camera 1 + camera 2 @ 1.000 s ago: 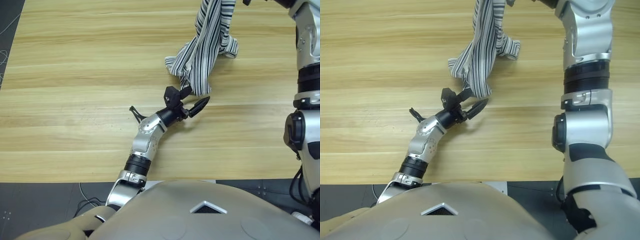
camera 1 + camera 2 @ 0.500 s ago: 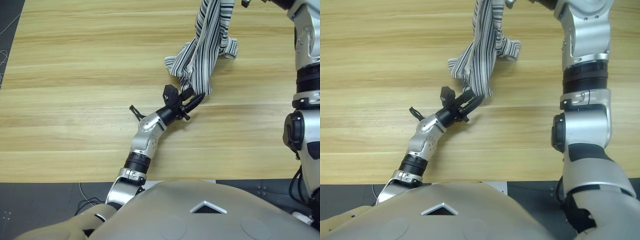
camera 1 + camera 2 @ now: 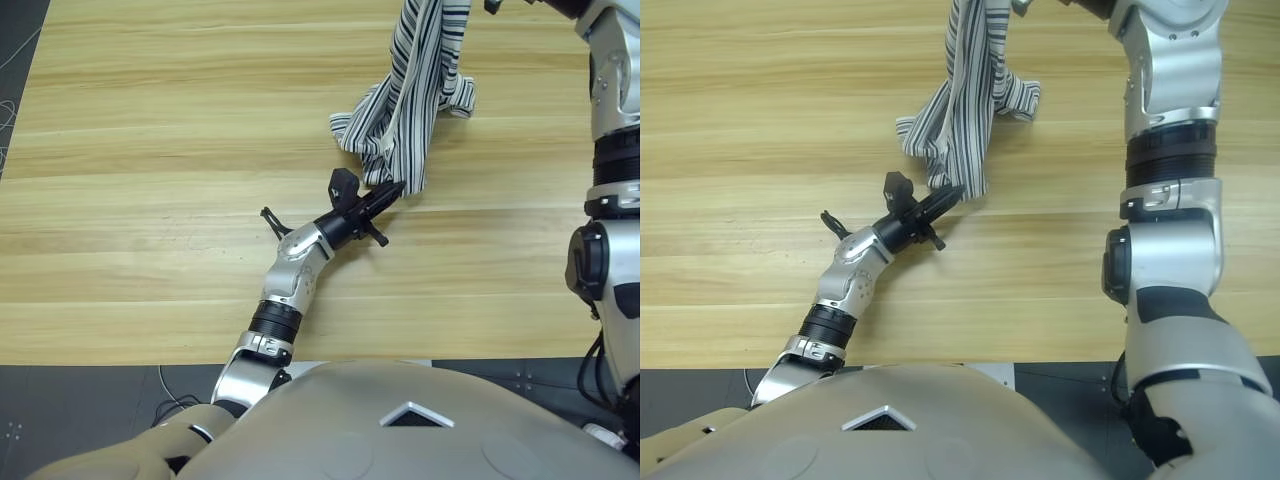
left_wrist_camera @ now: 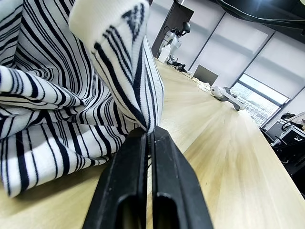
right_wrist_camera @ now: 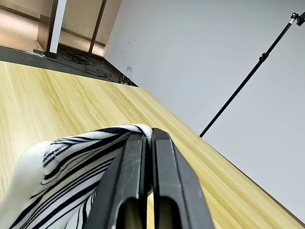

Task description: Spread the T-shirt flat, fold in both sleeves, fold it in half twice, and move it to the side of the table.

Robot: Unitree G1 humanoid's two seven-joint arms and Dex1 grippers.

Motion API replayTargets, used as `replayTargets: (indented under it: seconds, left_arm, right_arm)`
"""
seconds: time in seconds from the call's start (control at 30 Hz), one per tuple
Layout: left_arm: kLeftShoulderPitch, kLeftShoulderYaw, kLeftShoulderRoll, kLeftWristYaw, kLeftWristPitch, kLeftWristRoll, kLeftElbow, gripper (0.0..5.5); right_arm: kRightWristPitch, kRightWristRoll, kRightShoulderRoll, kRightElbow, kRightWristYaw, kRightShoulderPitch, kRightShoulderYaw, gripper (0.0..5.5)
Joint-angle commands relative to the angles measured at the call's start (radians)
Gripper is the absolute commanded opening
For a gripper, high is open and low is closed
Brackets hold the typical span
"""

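T-shirt (image 3: 418, 90) cloth, white with thin black stripes, is bunched into a long rope-like bundle rather than lying flat. Its upper end is lifted clear of the tabletop (image 3: 150, 150), and from there the stripes run lengthwise down the hanging column. Its lower part rests crumpled on the tabletop's far half, toward the right edge. Where it meets the wood, the bundle splays into loose lobes. One fans out toward the tabletop's left side with a ribbed, striped edge, a smaller one pokes out toward the right edge, and a blunt tip droops nearest the tabletop's front edge. The left gripper (image 3: 392, 190) lies low over the tabletop at that front tip, its arm stretched across the wood from the front edge. Its jaws are pressed together on a doubled fold of the cloth. Seen from the left wrist, the fold rises out of the closed jaws as a rounded ridge, with more wrinkled stripes piled beside it on the wood. The right gripper (image 5: 147, 138) is raised well above the tabletop's far part, holding the bundle's top. Its jaws are pinched tight on a striped edge, and the fabric billows out from between them to one side.
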Motion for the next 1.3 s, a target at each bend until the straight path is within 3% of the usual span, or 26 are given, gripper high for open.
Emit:
replayTargets:
  seconds: [0.03, 0.3, 0.6, 0.77, 0.9, 1.03, 1.17, 1.3]
  left_arm:
    - [-0.016, 0.007, -0.055, -0.016, 0.000, -0.014, -0.003, 0.11]
    - [0.026, -0.035, 0.035, -0.056, -0.097, 0.066, -0.088, 0.11]
    - [0.054, 0.229, 0.566, -0.329, -0.079, -0.018, -0.414, 0.11]
    - [0.043, 0.283, 0.778, -0.476, -0.020, -0.049, -0.513, 0.11]
    - [0.121, 0.355, 0.921, -0.586, 0.043, -0.129, -0.645, 0.11]
    - [0.432, 0.514, 1.073, -0.817, 0.113, -0.266, -0.907, 0.11]
    - [0.590, 0.642, 1.111, -0.867, 0.141, -0.380, -1.063, 0.11]
    - [0.667, 0.717, 1.118, -0.869, 0.126, -0.502, -1.133, 0.11]
  right_arm:
    - [0.000, -0.003, 0.007, -0.016, 0.005, -0.012, -0.007, 0.10]
    - [0.008, -0.001, -0.003, -0.032, 0.044, 0.021, 0.006, 0.10]
    - [-0.043, -0.002, -0.093, 0.021, 0.230, 0.145, 0.013, 0.10]
    - [-0.079, 0.006, -0.150, 0.003, 0.314, 0.228, 0.013, 0.10]
    - [-0.065, 0.076, -0.255, -0.164, 0.508, 0.393, 0.020, 0.10]
    - [0.060, 0.211, -0.409, -0.448, 0.728, 0.648, 0.038, 0.10]
    - [0.181, 0.408, -0.565, -0.717, 0.778, 0.827, 0.045, 0.10]
    - [0.246, 0.561, -0.643, -0.830, 0.778, 0.890, 0.046, 0.10]
